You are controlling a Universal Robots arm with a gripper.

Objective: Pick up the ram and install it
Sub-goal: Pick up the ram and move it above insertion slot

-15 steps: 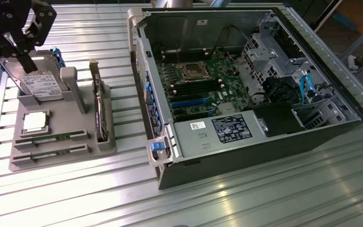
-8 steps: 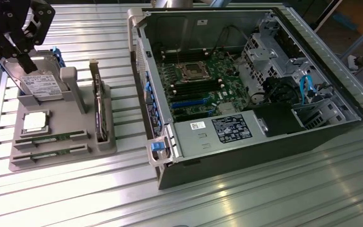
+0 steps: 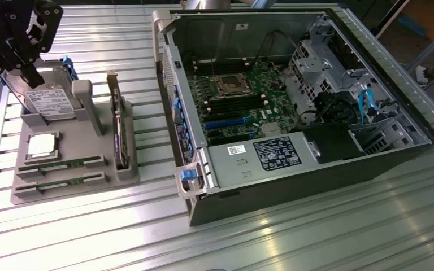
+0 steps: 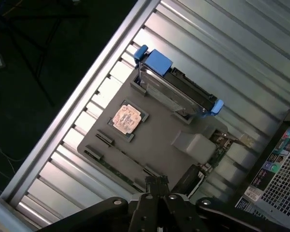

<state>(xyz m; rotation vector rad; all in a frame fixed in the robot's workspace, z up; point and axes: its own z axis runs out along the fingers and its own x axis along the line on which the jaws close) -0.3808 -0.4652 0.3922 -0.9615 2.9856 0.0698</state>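
Up in the exterior view's far left corner, the black gripper (image 3: 30, 79) hangs over the gray tray (image 3: 89, 189), and from that angle its fingertips line up with the top edge of the upright hard drive (image 3: 51, 103). Whether they touch it, I can't tell. In the wrist view the fingertips look pressed together with nothing between them, and the tray sits well below them. The ram (image 3: 57, 165) lies flat in its slot at the near end of the tray, a narrow green stick seated between two gray end clips. A second stick (image 3: 55, 182) lies parallel just beside it, closer to the tray's front edge. Right behind the ram sits the square silver CPU chip (image 3: 42, 145) in its own recess, and behind that stands the hard drive with its blue side rails. Along the tray's edge on the exterior view's right, the dark expansion card (image 3: 119, 132) stands on edge in its holder. The whole tray rests on the ribbed metal table (image 3: 300, 237). Over on the exterior view's right, well apart from the gripper, the open computer case (image 3: 277, 200) lies on its side. Its green motherboard (image 3: 239, 113) faces up, with the CPU socket (image 3: 228, 84) near the middle of the board. Both sticks are in the tray, and the gripper hovers high above it, its fingertips lined up near the sticks' ends in the wrist view.
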